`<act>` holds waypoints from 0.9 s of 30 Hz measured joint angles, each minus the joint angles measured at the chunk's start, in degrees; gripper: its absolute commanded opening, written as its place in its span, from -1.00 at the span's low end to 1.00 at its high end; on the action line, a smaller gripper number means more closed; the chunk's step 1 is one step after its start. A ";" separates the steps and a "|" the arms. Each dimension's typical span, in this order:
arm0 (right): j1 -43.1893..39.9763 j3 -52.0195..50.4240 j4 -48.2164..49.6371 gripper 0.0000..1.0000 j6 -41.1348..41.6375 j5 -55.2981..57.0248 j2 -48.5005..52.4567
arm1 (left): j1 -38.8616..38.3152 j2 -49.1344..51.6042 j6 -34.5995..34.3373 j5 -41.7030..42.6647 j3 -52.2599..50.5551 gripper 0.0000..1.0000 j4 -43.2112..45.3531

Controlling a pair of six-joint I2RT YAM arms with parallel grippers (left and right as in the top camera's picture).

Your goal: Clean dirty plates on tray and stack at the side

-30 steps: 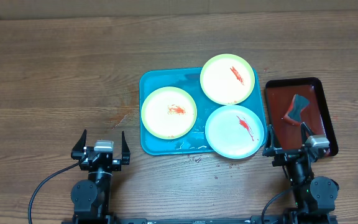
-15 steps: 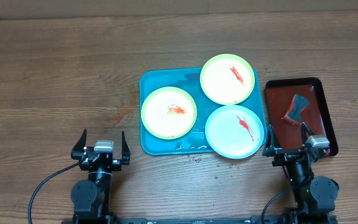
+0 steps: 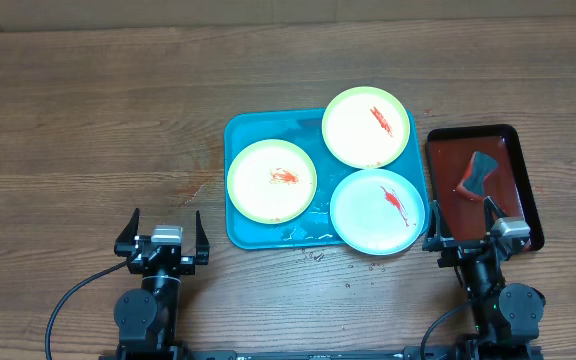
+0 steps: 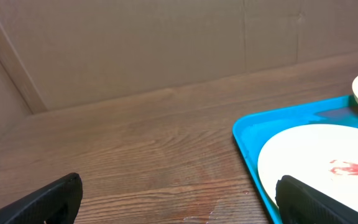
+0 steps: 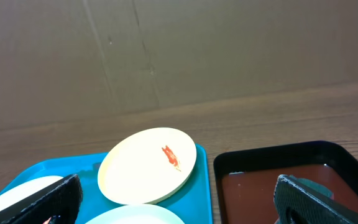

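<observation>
A turquoise tray (image 3: pixel 246 130) holds three plates, each smeared with red sauce. A pale yellow-green plate (image 3: pixel 271 180) lies at its left and shows in the left wrist view (image 4: pixel 316 158). Another pale yellow-green plate (image 3: pixel 367 126) lies at the back right and shows in the right wrist view (image 5: pixel 146 165). A white plate (image 3: pixel 377 211) lies at the front right, overhanging the tray's edge. My left gripper (image 3: pixel 160 236) is open and empty at the table's front, left of the tray. My right gripper (image 3: pixel 465 230) is open and empty at the front, between the white plate and the dark red tray.
A dark red tray (image 3: pixel 513 148) stands right of the turquoise tray, with a grey sponge (image 3: pixel 476 174) and red liquid in it. Water drops (image 3: pixel 316 255) lie on the wood in front of the turquoise tray. Bare wood tabletop (image 3: pixel 88 110) stretches to the left.
</observation>
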 measured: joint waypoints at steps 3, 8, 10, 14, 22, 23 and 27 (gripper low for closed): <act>-0.02 0.00 0.00 1.00 -0.02 0.02 0.00 | 0.00 0.00 0.00 0.00 0.00 0.99 0.00; -0.02 0.00 0.00 1.00 -0.02 0.02 0.00 | 0.00 0.00 0.00 0.00 0.00 0.99 0.00; -0.02 0.00 0.00 1.00 0.00 0.02 0.00 | 0.00 0.00 0.02 0.00 0.00 0.99 0.00; 0.00 0.00 0.00 1.00 -0.02 0.00 0.00 | 0.00 0.00 0.00 0.00 0.00 0.99 0.00; -0.02 0.00 0.17 1.00 3.93 -0.76 0.00 | 0.00 0.00 0.00 1.95 0.00 1.00 0.15; -0.02 0.00 0.33 1.00 4.35 -1.31 0.00 | 0.00 0.00 -0.02 2.54 0.04 1.00 0.04; -0.02 0.00 0.33 1.00 5.20 -4.52 0.00 | 0.00 0.37 -0.24 5.38 1.51 1.00 -1.92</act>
